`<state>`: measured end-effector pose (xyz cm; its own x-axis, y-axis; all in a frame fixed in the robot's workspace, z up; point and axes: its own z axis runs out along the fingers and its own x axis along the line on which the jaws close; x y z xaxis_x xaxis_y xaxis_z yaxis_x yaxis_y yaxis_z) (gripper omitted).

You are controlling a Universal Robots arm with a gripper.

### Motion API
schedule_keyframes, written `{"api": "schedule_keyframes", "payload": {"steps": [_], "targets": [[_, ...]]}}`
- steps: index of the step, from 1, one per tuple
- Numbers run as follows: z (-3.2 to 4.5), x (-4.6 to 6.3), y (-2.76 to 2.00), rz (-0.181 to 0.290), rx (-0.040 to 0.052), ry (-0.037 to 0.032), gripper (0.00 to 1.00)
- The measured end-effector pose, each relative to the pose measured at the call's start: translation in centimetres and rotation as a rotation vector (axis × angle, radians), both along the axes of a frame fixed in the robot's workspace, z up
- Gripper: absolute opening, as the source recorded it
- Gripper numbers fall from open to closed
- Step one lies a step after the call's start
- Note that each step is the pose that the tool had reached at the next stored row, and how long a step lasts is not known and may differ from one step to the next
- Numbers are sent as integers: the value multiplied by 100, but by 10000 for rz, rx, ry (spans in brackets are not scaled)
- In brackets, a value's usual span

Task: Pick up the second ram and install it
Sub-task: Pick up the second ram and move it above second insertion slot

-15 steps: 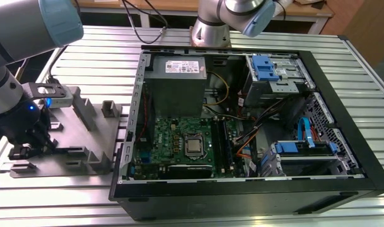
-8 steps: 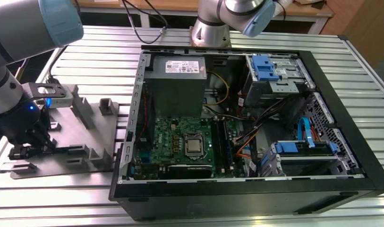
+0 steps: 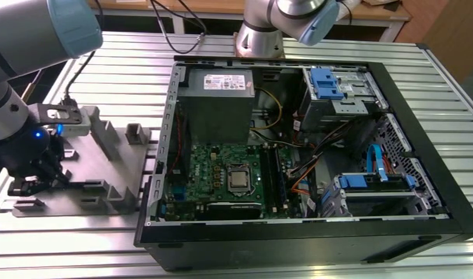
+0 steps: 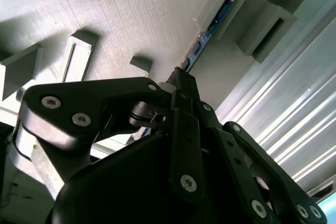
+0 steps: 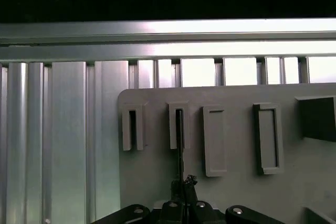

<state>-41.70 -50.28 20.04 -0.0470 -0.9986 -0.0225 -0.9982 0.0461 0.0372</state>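
Behind gripper (image 4: 180, 77), part of second ram (image 4: 203, 36)

Silver arm (image 3: 11, 64), pale-blue caps (image 3: 75, 23), black screw-studded claw (image 4: 180, 77).

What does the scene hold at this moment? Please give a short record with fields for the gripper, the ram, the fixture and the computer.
gripper: shut on the near end of the second ram, low over the fixture plate
second ram: seen edge-on, its far part in a slotted grey block
fixture plate: grey, flat on the metal table, at the exterior view's left of the computer case
computer case: open, green motherboard inside
install: not yet done; the ram is at the fixture, apart from the motherboard
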Motion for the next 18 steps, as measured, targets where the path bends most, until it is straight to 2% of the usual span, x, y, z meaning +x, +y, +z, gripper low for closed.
{"api": "schedule_keyframes", "payload": {"steps": [16, 18], "targets": [[1, 0, 0, 56, 2, 0, 8], [20, 0, 0, 56, 2, -1, 8]]}}
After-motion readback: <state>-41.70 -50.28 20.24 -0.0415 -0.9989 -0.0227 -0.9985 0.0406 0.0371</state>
